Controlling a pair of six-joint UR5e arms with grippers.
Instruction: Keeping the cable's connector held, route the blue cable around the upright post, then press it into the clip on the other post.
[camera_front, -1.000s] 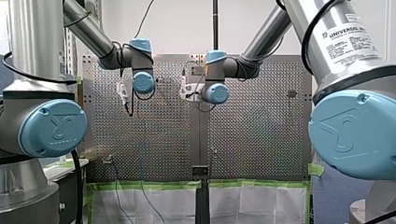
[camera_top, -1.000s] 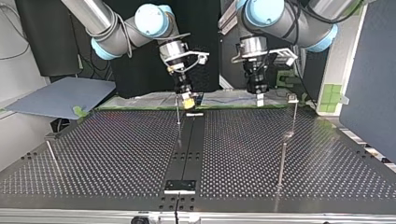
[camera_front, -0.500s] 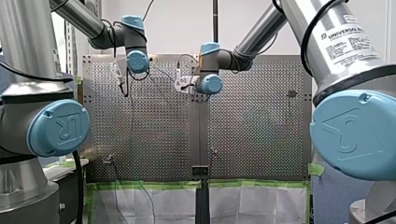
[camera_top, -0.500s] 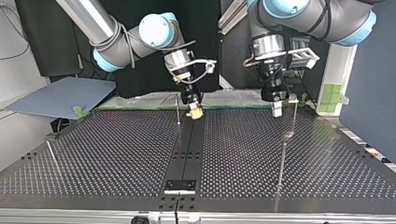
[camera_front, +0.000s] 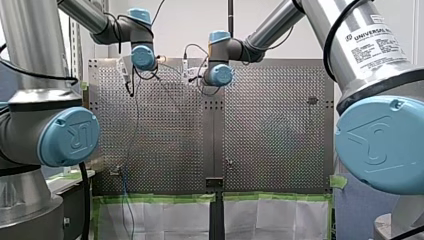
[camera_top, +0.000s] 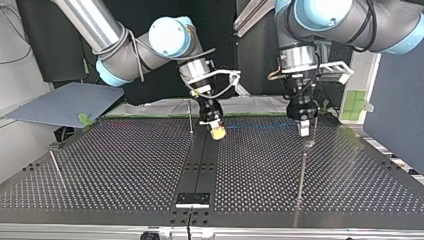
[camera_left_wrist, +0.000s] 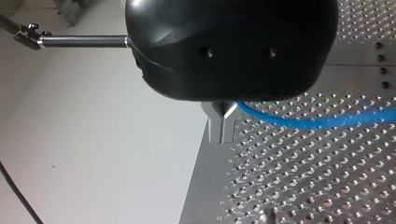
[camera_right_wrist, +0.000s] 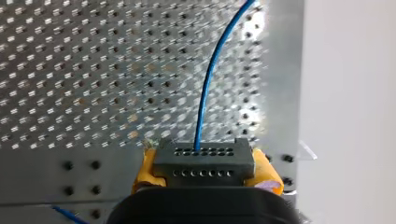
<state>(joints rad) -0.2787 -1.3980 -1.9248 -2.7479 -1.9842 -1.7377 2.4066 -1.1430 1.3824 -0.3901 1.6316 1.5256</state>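
Note:
In the right wrist view, the yellow pads of my right gripper (camera_right_wrist: 205, 171) are shut on a dark multi-hole connector (camera_right_wrist: 201, 157). The blue cable (camera_right_wrist: 209, 84) runs ahead from it over the perforated plate. In the top view this gripper (camera_top: 217, 131) hangs just beside a thin upright post (camera_top: 190, 118). My left gripper (camera_left_wrist: 221, 136), black with metal fingers, is shut on the blue cable (camera_left_wrist: 299, 122), which trails off to one side. In the top view it (camera_top: 303, 128) hovers over a post (camera_top: 302, 167) at the right. The cable (camera_top: 255, 127) stretches between the two grippers.
A post with a clip (camera_top: 54, 159) stands at the top view's left. In the left wrist view a clip-tipped rod (camera_left_wrist: 70, 42) shows beyond the plate's edge. A black strip (camera_top: 202, 160) runs down the table's middle. A grey board (camera_top: 65, 102) lies behind at the left.
In the top view both grippers have come toward the camera and lower over the table. The connector stays held, and the blue cable now shows stretched between them.

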